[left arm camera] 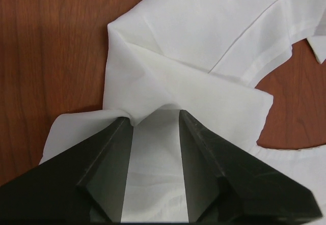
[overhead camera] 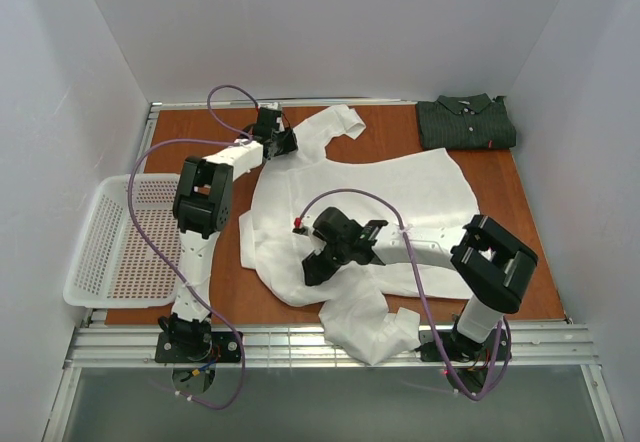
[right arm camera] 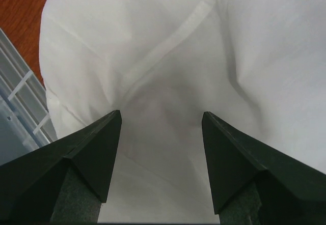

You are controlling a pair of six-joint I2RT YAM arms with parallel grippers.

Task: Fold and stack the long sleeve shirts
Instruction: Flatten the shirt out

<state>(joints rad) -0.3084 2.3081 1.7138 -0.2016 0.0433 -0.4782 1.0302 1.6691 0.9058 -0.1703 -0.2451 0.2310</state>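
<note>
The white shirt [overhead camera: 400, 192] lies spread out and rumpled over the middle of the table, one sleeve reaching the front edge. The dark grey-green shirt [overhead camera: 466, 122] lies folded at the back right. My left gripper [overhead camera: 284, 146] is at the white shirt's far left edge, where the back sleeve begins. In the left wrist view the gripper [left arm camera: 154, 114] is partly open, with a fold of white cloth [left arm camera: 204, 41] lying between and over its fingertips. My right gripper [overhead camera: 315, 262] hovers open over the shirt's near left part; the right wrist view shows it [right arm camera: 162, 115] wide open above the cloth [right arm camera: 153, 41].
A white mesh basket [overhead camera: 120, 242] stands at the left edge of the table. White walls close in the table on three sides. A metal rail [overhead camera: 330, 344] runs along the front edge.
</note>
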